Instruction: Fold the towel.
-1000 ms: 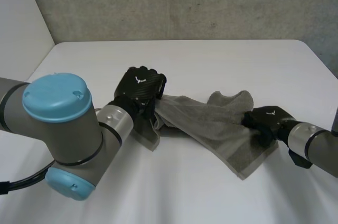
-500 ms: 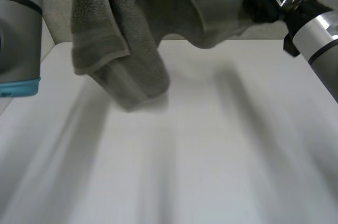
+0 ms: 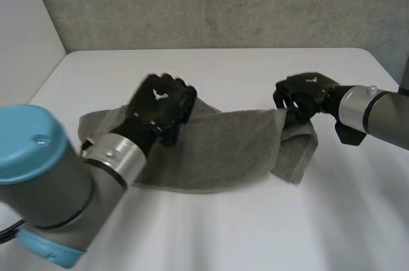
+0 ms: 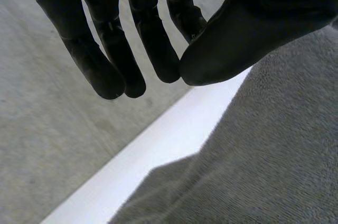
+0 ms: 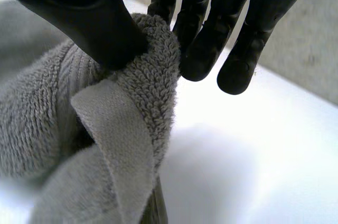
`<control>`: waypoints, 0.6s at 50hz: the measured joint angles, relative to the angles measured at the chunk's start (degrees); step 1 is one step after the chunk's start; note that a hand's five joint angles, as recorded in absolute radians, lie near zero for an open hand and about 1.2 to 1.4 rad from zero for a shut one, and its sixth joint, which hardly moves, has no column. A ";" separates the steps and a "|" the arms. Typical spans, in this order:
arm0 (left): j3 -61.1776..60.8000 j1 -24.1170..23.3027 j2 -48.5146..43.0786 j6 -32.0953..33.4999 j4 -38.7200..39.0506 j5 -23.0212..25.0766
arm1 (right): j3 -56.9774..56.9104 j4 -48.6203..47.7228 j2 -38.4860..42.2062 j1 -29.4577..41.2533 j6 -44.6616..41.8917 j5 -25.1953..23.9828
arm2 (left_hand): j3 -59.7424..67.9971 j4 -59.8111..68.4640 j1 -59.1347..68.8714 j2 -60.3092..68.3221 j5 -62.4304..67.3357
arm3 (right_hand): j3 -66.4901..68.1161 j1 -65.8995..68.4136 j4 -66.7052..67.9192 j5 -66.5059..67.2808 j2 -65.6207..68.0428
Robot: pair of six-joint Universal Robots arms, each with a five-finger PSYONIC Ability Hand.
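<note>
White tabletop (image 3: 255, 232) carries grey towel (image 3: 217, 149), spread mostly flat across middle, right end bunched and tucked under. Left hand (image 3: 160, 106) over towel's far edge toward left end; fingers (image 4: 153, 49) straight, close together, thumb tip beside fingertips, cloth lying below, apart from them. Right hand (image 3: 305, 92) at towel's far right corner; thumb and fingers pinching raised fold of hem.

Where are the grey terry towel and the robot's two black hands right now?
grey terry towel (image 3: 217, 146), head view, on its flat middle.
black left hand (image 3: 160, 101), head view, on the back of the hand, over the towel's far edge.
black right hand (image 5: 79, 18), right wrist view, on the thumb pinching the towel's bunched edge.
</note>
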 measured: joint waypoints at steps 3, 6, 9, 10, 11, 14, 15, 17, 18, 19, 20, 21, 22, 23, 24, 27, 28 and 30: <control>3.21 -0.61 -3.92 3.03 -0.03 -0.34 | -2.08 0.63 3.27 -0.72 -1.40 3.03 | -12.51 -12.38 -12.12 -11.94 -11.71 | -0.04 0.00 0.00 0.00 0.00; 5.02 -0.21 -5.63 5.37 -0.14 -0.43 | -3.63 0.51 5.43 -1.87 -1.95 5.30 | -35.78 -36.50 -35.16 -34.80 -35.53 | -0.04 0.00 0.00 0.00 0.00; 5.42 0.92 -6.15 6.67 -0.29 -0.38 | -4.73 0.07 6.98 -3.33 -2.32 7.07 | -47.76 -47.30 -46.34 -46.20 -47.59 | -0.04 0.00 0.00 0.00 0.05; 5.31 1.27 -6.15 6.82 -0.33 -0.33 | -4.91 -0.15 7.22 -3.65 -2.37 7.35 | -49.16 -48.54 -47.91 -47.61 -49.05 | -0.04 0.00 0.00 0.00 0.00; 4.89 2.18 -6.07 7.04 -0.37 -0.23 | -5.11 -0.62 7.62 -4.21 -2.43 7.80 | -52.04 -51.27 -50.50 -50.67 -51.99 | -0.04 0.00 0.00 0.00 0.00; 3.12 4.74 -5.49 7.20 -0.48 0.10 | -5.32 -2.19 8.44 -5.59 -2.45 8.67 | -54.46 -53.19 -52.48 -52.83 -54.76 | -0.04 0.00 0.00 0.00 0.00; 2.53 5.45 -5.24 7.19 -0.50 0.18 | -5.31 -2.56 8.58 -5.87 -2.43 8.86 | -54.48 -53.19 -52.58 -52.87 -54.90 | -0.04 0.00 0.00 0.00 0.00; 1.09 6.99 -4.68 7.12 -0.59 0.36 | -5.21 -3.55 8.87 -6.61 -2.40 9.53 | -54.64 -53.19 -52.72 -53.00 -55.05 | -0.04 0.00 0.00 0.00 0.00; 0.63 7.43 -4.46 7.09 -0.64 0.39 | -5.15 -3.81 8.94 -6.80 -2.40 9.76 | -54.65 -53.19 -52.72 -53.04 -55.08 | -0.04 0.00 0.00 0.00 0.00; -0.33 8.29 -4.05 7.04 -0.83 0.44 | -5.01 -4.22 9.04 -7.10 -2.42 10.20 | -54.65 -53.19 -52.72 -53.09 -55.11 | -0.04 0.00 0.00 0.00 0.00; -1.59 9.31 -3.50 6.99 -1.19 0.54 | -4.85 -4.54 9.10 -7.32 -2.46 10.63 | -54.65 -53.19 -52.73 -53.10 -55.10 | -0.04 0.00 0.00 0.00 0.00; -2.12 9.74 -3.26 6.96 -1.38 0.58 | -4.79 -4.65 9.12 -7.39 -2.48 10.81 | -54.65 -53.19 -52.73 -53.10 -55.11 | -0.03 0.00 0.00 0.00 0.00; -2.97 10.34 -2.89 6.93 -1.73 0.69 | -4.67 -4.80 9.15 -7.50 -2.53 11.09 | -54.65 -53.19 -52.73 -53.10 -55.12 | -0.03 0.00 0.00 0.00 0.00; -3.42 10.63 -2.72 6.91 -1.94 0.76 | -4.61 -4.85 9.15 -7.53 -2.55 11.22 | -54.65 -53.19 -52.73 -53.10 -55.12 | -0.04 0.00 0.00 0.00 0.00; -4.28 11.16 -2.41 6.88 -2.41 1.01 | -4.48 -4.93 9.16 -7.57 -2.62 11.42 | -54.64 -53.19 -52.73 -53.09 -55.11 | -0.03 0.00 0.00 0.00 0.00; -6.08 11.91 -2.00 6.80 -3.79 2.29 | -4.12 -4.97 9.15 -7.50 -2.81 11.63 | -54.63 -53.19 -52.73 -53.07 -54.87 | -0.03 0.00 0.00 0.00 0.00; -6.36 11.98 -1.99 6.78 -4.06 2.63 | -4.04 -4.96 9.15 -7.47 -2.85 11.64 | -54.62 -53.19 -52.73 -53.07 -54.85 | -0.03 0.00 0.00 0.00 0.00; -7.20 12.12 -2.12 6.71 -5.14 4.05 | -3.71 -4.93 9.15 -7.27 -2.98 11.63 | -54.58 -53.19 -52.73 -53.06 -54.73 | -0.04 -0.02 0.00 0.00 0.05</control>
